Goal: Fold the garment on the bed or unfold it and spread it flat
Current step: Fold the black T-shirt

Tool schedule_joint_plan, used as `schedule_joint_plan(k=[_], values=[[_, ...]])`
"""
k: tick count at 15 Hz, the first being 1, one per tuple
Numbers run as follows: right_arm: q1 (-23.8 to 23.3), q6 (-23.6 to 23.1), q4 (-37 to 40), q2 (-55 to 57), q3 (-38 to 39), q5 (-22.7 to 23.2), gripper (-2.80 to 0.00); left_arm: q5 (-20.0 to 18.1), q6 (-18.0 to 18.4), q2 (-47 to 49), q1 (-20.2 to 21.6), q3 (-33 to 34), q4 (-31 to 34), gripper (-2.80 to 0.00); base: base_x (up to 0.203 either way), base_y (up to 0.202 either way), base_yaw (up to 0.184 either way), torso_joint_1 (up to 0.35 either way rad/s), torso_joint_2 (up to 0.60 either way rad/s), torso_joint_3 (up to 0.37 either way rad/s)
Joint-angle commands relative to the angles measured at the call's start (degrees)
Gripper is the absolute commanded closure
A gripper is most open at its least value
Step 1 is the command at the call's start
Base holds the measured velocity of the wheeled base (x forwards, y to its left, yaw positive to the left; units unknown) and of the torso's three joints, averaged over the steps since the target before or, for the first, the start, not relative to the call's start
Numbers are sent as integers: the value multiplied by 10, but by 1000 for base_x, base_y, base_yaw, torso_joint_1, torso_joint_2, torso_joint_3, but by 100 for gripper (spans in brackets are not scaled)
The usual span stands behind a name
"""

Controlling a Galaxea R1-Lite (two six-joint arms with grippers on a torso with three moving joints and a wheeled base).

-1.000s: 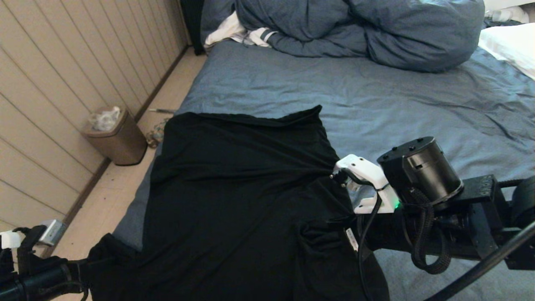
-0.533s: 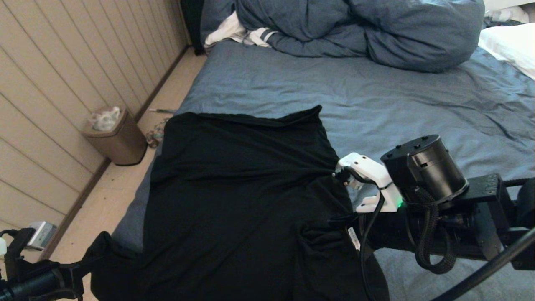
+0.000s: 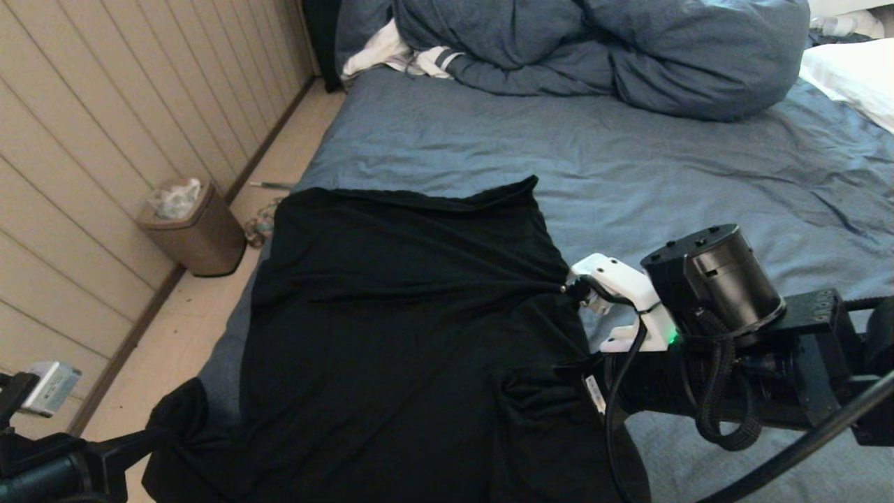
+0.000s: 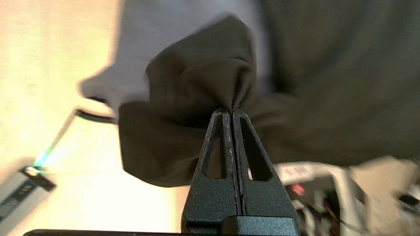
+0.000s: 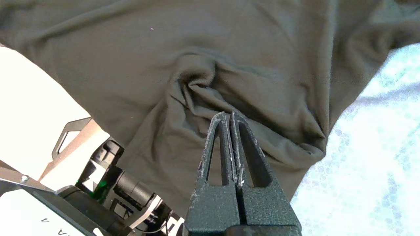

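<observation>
The garment (image 3: 405,321), a plain black T-shirt, lies mostly spread over the near left part of the bed (image 3: 663,168). Its near left corner hangs past the mattress edge. My left gripper (image 3: 157,439) is low at the bed's left side, shut on that hanging corner; the left wrist view shows the left gripper (image 4: 229,110) pinching a fold of the garment (image 4: 197,75). My right gripper (image 3: 567,286) is shut above the shirt's right edge, where creases run together. In the right wrist view the right gripper (image 5: 228,114) is shut above a bunched fold of the garment (image 5: 164,55).
A bunched blue-grey duvet (image 3: 601,49) and a white striped cloth (image 3: 391,56) lie at the far end of the bed. A white pillow (image 3: 852,77) is at the far right. A brown waste bin (image 3: 192,230) stands on the floor by the panelled wall.
My left gripper has shut on the shirt's near left corner and lifted it. The right gripper has shifted slightly right.
</observation>
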Motion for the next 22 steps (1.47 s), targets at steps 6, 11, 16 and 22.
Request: schedule_joint_plan(k=[6, 11, 16, 22], values=[[-12, 3, -2, 3, 4, 1, 0, 4, -12, -170, -53, -126, 330, 0, 0, 0, 0, 0, 0, 0], [-14, 4, -2, 9, 3, 1, 0, 28, -49, -188, -98, -180, 411, 0, 0, 0, 0, 0, 0, 0], [-21, 4, -3, 17, 2, 1, 0, 79, -114, -171, -211, -227, 450, 0, 0, 0, 0, 0, 0, 0], [-36, 5, -4, 23, 1, 20, 0, 201, -204, -102, -364, -275, 448, 0, 0, 0, 0, 0, 0, 0]])
